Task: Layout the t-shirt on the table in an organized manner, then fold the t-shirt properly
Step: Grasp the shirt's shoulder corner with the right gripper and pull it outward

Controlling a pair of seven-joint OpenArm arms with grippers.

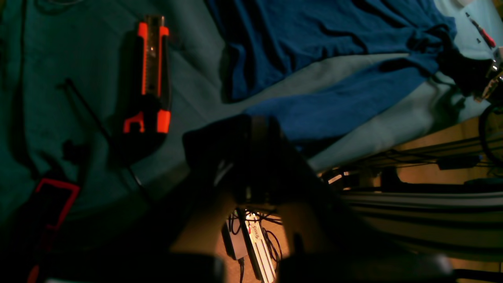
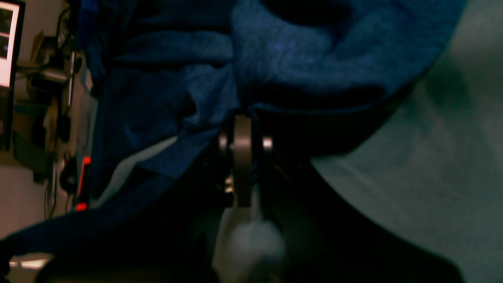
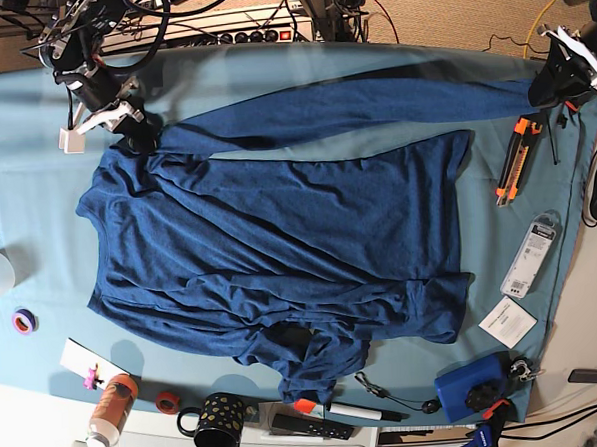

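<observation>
Across the table (image 3: pixel 37 197) — t-shirt (image 3: pixel 279 235) spread wide, wrinkled, one sleeve pulled taut between both arms.
Right gripper (image 3: pixel 133 127) clamped on bunched fabric at one far corner; left gripper (image 3: pixel 556 80) pinching the stretched strip's opposite end. Orange utility knife (image 3: pixel 513 158) lying just beside that end — apart from the shirt.

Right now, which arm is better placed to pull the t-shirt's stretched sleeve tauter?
Probably the right. The right gripper holds the t-shirt at its bunched corner, with bare table beyond it. The left gripper, at the stretched strip's end, already sits at the table's edge.
</observation>
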